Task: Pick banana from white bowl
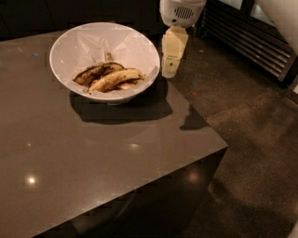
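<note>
A dark, glossy table (pixel 93 186) filled the left and middle of the camera view, with small spots of light reflected on its near left part and its right corner jutting towards the floor. On the far part of the table stood the white bowl (pixel 84 39), upright, its wide sides flaring up from a narrow base, and it cast a broad shadow (pixel 121 109) on the tabletop in front of it and to its right. Two bananas lay in the bottom of the bowl, side by side and touching. The darker, black-streaked banana (pixel 95 72) lay to the left and behind. The banana (pixel 116 78), pale yellow with brown speckles, lay in front of it and to the right, its length running from lower left to upper right and its right end reaching towards the right wall of the bowl. Just beside the bowl's right rim, outside it, hung the gripper (pixel 169 72), a pale cream piece pointing straight down from a white wrist housing (pixel 181 11) at the top edge of the view. Its tip was at about the height of the rim, well apart from the banana, and it held nothing. Whether the gripper was open or closed could not be told. A small dark shadow (pixel 193 121) lay at the table's right edge below it. Further right was a dark speckled floor (pixel 247 139), and a slatted grille (pixel 251 42) ran along the upper right.
</note>
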